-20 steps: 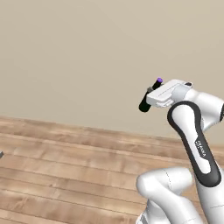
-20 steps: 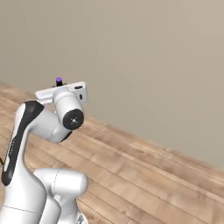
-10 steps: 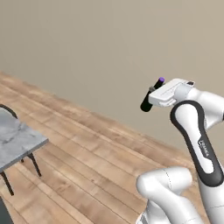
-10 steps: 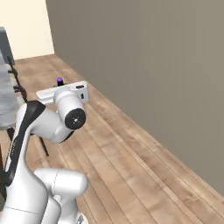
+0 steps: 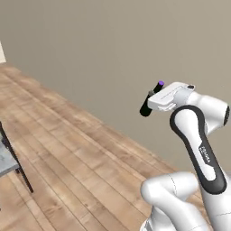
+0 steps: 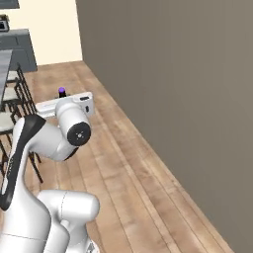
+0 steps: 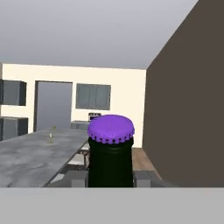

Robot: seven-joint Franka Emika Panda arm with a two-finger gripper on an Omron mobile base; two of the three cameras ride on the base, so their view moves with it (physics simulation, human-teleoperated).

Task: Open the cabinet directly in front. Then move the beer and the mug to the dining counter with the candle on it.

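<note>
A white robot arm holds a dark beer bottle (image 5: 148, 102) with a purple cap high in the air, above a wooden plank floor (image 5: 67, 158) and beside a plain grey-brown wall (image 6: 173, 89). The gripper (image 5: 155, 100) is clamped on the bottle, which tilts back toward the hand. In the hand view, the purple cap (image 7: 111, 128) sits close up, and beyond it stretches the long marble dining counter (image 7: 30, 159) with a small candle (image 7: 51, 136) standing far off on its top.
</note>
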